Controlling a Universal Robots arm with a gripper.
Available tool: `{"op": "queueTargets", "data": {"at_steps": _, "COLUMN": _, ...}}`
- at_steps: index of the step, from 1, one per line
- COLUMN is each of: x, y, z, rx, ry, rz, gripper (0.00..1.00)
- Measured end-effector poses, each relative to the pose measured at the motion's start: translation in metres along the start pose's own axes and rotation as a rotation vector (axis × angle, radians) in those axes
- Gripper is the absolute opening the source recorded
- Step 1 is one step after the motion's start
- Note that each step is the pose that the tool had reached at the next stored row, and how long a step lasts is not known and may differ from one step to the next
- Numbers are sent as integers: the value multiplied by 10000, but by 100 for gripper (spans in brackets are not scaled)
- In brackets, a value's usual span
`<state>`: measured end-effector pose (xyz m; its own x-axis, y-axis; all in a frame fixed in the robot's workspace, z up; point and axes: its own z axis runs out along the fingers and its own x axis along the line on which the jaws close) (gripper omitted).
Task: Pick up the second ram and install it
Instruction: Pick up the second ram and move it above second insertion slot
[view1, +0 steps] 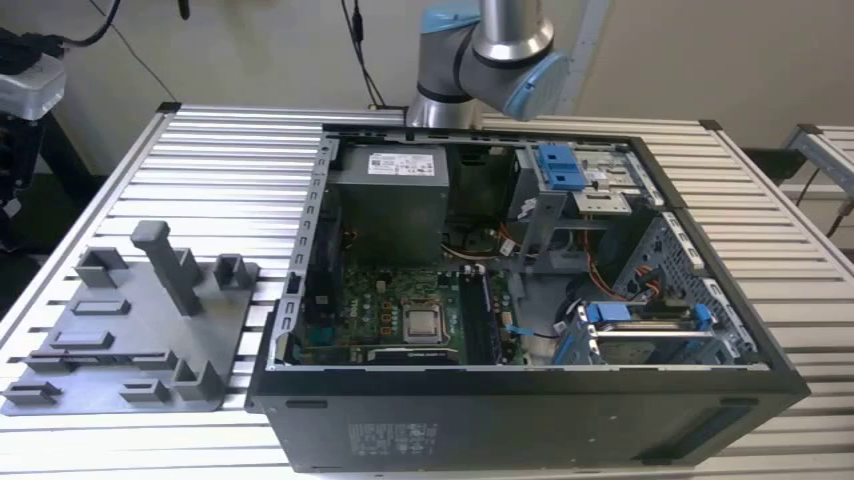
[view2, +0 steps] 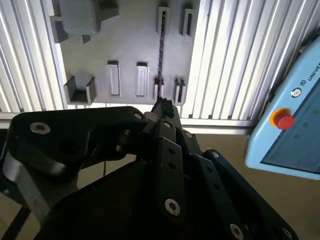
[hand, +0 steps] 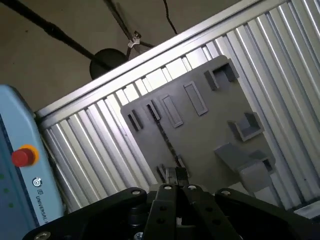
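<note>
From my remote seat, nearest the wrist cameras is the black linkage gripper (view2: 162, 107) (hand: 177, 173). Its tips sit together with nothing between them, high above the work.

Below it in both wrist views, the second ram (view2: 161, 50) (hand: 162, 132), a thin dark memory stick seen edge-on, stands in a pair of slots of the flat grey plastic fixture (view2: 125, 45) (hand: 210, 130). It is well apart from the gripper.

In the exterior view that fixture (view1: 134, 340) lies near the edge of the slatted aluminium table (view1: 227, 170) at the exterior view's left. Beside it is the open black computer case (view1: 534, 420). Beyond the case, at the table's far edge, rises the silver and blue robot arm (view1: 487, 60).
</note>
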<state>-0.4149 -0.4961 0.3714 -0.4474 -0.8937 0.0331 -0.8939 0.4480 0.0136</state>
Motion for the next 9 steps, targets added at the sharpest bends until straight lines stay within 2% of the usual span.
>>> {"op": "queueTargets", "data": {"at_steps": 9, "x": -1, "y": 0, "z": 4, "rx": 54, "ry": 23, "rz": -1634, "gripper": 11}}
